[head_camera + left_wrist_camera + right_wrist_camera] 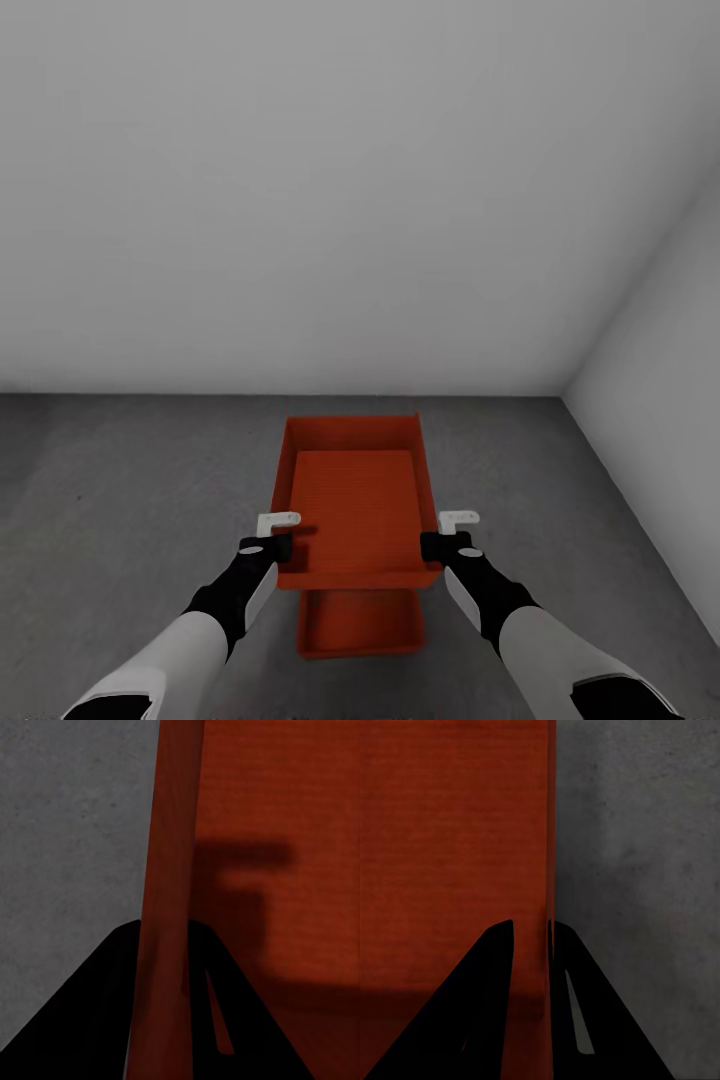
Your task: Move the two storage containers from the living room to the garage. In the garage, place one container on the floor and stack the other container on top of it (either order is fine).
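In the garage, my two grippers hold one red-orange storage container [355,500] by its long side walls, low over the dark concrete floor [120,500]. My left gripper [275,545] is shut on its left wall [169,870], one finger on each side. At the opposite side my right gripper [432,545] pinches the right wall [547,832] the same way. The second container [362,625] lies on the floor underneath, its near end showing below the held one. Whether the two containers touch I cannot tell.
A plain white-grey wall [300,200] stands straight ahead, meeting the floor just beyond the containers. Another wall [670,400] closes the right side, forming a corner. Bare concrete stretches to the left and right of the containers.
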{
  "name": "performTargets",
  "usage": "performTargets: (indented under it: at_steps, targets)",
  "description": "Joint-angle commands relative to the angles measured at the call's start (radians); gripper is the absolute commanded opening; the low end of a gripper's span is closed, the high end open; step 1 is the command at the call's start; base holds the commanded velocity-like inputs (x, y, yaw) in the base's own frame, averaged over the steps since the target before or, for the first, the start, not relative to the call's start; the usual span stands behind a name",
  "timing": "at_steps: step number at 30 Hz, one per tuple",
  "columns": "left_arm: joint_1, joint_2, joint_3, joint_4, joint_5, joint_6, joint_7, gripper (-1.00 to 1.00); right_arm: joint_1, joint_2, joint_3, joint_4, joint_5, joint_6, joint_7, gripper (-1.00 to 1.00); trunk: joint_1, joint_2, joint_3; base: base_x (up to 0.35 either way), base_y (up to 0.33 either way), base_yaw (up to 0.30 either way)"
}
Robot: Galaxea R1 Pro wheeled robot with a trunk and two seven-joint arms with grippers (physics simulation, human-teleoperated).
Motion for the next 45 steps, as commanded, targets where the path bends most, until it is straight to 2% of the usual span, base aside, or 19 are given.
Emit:
performTargets:
  at_steps: [1, 45]
  targets:
    - [-0.001, -0.001, 0.062, -0.046, 0.01, 0.008, 0.052, -1.0, 0.0, -0.001, 0.0, -0.001, -0.022, 0.006, 0.001, -1.0, 0.0, -0.002, -0.003, 0.0, 0.0, 0.0]
    - [-0.001, -0.001, 0.062, -0.047, 0.01, 0.008, 0.053, -1.0, 0.001, -0.001, 0.0, -0.001, -0.022, 0.006, 0.001, -1.0, 0.0, -0.002, -0.074, 0.0, 0.0, 0.0]
